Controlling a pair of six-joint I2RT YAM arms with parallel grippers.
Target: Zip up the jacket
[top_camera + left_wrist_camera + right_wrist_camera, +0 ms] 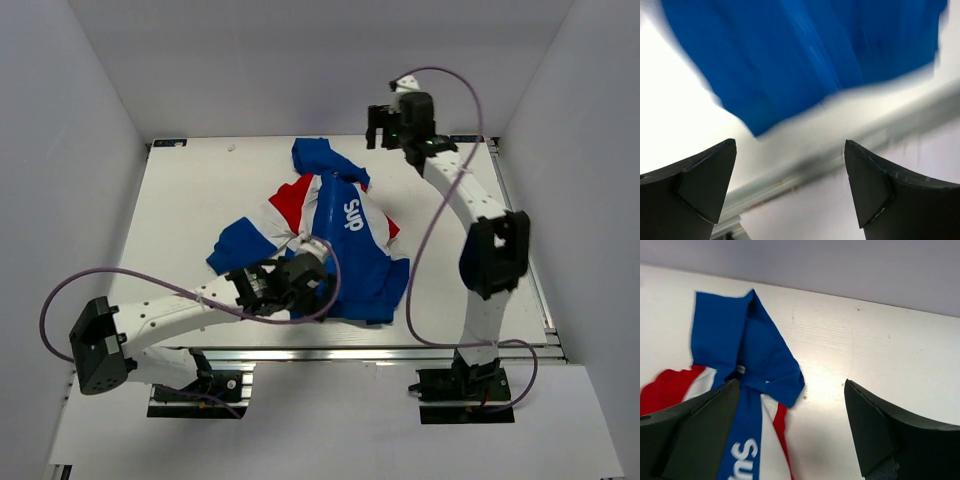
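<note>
jacket [345, 255] spread out mostly flat at the middle of the table [190, 200], white "sup" lettering facing up, one blue end toward the table's far edge. left gripper [308, 283] low over the blue hem by the table's near edge, fingers spread, nothing between them. right gripper [378, 135] raised near the table's far edge, fingers likewise apart and empty.

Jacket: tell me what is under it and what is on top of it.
The jacket lies spread out on the white table. The left gripper, open, hangs over its near edge and hides some fabric from the top camera. Anything beneath the cloth is covered and cannot be seen.
</note>
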